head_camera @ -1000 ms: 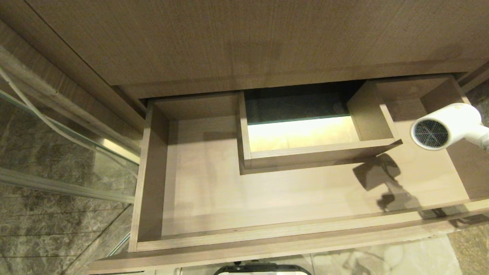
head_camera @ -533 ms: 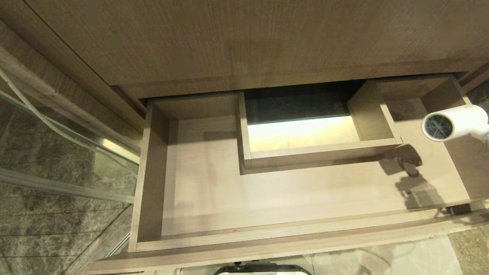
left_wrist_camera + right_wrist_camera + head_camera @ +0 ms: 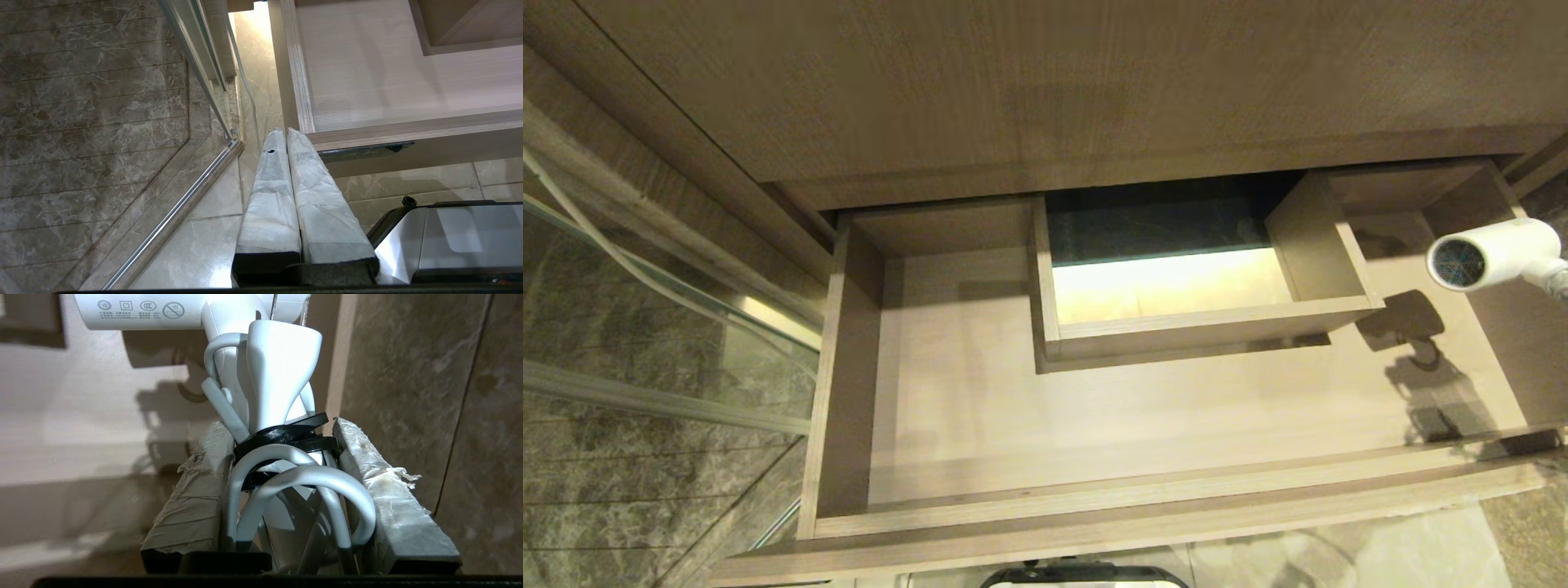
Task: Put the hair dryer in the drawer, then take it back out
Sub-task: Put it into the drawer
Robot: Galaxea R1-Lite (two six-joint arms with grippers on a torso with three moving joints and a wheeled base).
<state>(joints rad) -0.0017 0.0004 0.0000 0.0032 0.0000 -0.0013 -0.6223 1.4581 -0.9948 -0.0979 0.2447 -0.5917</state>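
The wide wood-grain drawer (image 3: 1094,506) stands pulled open, its floor bare. The small white hair dryer (image 3: 1490,253) hangs over the drawer's right end, close to the right side wall, its dark mesh grille turned left. In the right wrist view my right gripper (image 3: 282,428) is shut on the hair dryer (image 3: 282,371) at its handle and the bundled white cord tied with black straps, with the drawer floor (image 3: 81,416) beneath. My left gripper (image 3: 285,132) is shut and empty, parked low outside the drawer's (image 3: 388,81) front left corner.
A boxed cut-out (image 3: 1176,327) rises at the drawer's back centre. A wood panel (image 3: 1054,82) stands above. A glass screen with a metal rail (image 3: 645,400) is on the left. A marble wall (image 3: 408,375) runs beside the drawer's right side. My base (image 3: 1086,578) is below the front.
The hair dryer has moved right, toward the drawer's right wall, and looks smaller, lower over the drawer. Its shadow slid right across the floor. The left arm has not moved.
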